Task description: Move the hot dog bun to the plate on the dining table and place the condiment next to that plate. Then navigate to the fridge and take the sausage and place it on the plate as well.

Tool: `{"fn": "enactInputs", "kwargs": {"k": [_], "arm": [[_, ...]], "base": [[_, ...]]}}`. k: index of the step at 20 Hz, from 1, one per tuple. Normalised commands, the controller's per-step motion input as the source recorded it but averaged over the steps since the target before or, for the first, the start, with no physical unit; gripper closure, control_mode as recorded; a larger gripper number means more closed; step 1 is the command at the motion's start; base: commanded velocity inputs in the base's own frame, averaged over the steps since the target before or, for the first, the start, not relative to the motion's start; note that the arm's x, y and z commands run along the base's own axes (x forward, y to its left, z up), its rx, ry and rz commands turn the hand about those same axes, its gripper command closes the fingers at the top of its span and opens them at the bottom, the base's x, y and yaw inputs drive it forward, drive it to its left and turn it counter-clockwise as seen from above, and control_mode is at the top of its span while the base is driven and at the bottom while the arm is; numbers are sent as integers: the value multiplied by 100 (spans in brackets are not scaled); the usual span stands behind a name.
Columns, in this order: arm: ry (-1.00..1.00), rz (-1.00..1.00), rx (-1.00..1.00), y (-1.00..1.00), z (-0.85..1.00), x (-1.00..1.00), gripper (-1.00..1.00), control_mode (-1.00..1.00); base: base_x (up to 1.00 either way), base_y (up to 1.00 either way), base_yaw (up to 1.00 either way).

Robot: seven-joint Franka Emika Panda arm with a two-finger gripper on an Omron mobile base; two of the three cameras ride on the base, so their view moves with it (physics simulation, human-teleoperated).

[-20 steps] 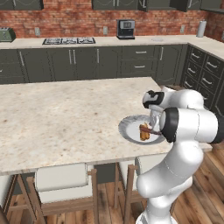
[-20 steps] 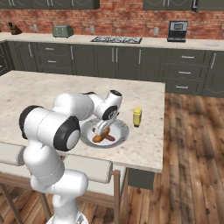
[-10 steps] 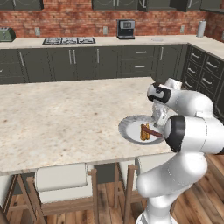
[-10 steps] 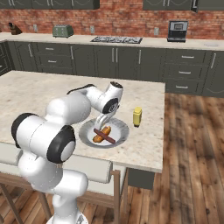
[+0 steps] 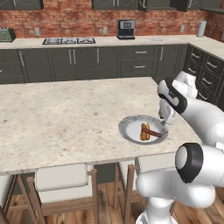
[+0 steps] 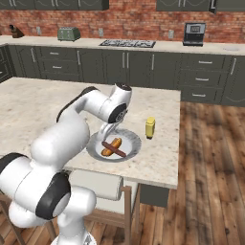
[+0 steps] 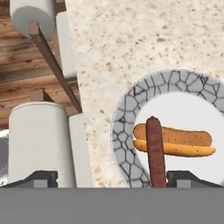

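The end effector (image 7: 112,177) hangs just above the plate (image 6: 130,141), its two fingers spread wide with nothing between them. In the hand view the sausage (image 7: 155,151) lies directly below it, running up from between the fingertips, so its long axis points along the camera's line and crosses the bun (image 7: 175,141) almost at right angles. The bun lies crosswise under it, both resting on the plate's white centre.

Judged from this, the release looks done: sausage and bun share the plate, and the sausage is free of the fingers. What remains is probably only to lift the arm clear. Since the sausage sits straight under the open fingers, a rise straight up from the plate would be the safe way out; a sideways sweep could brush the sausage and roll it off the bun.

The plate sits on the bench (image 5: 61,113) near its stool-side edge. In the right base view the bottle (image 6: 150,128) stands upright just beside the plate, on the side away from the arm, apart from the rim.

Count: one plate, one bun, one sausage, one bottle, one arm. Two white-cushioned stools (image 5: 61,177) show under the bench edge nearest the plate.
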Motion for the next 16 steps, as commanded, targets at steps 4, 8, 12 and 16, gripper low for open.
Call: {"fn": "enactInputs", "kwargs": {"k": [4, 8, 12, 16], "arm": [[-9, 0, 0, 7, 54, -84, -100, -100], [-8, 0, 0, 10, 54, -80, -100, -100], [-3, 0, 0, 6, 41, -70, -100, -100], [0, -9, 1, 22, 8, -56, -100, -100]], "base": [[0, 0, 0], [0, 0, 0], [0, 0, 0], [0, 0, 0]]}}
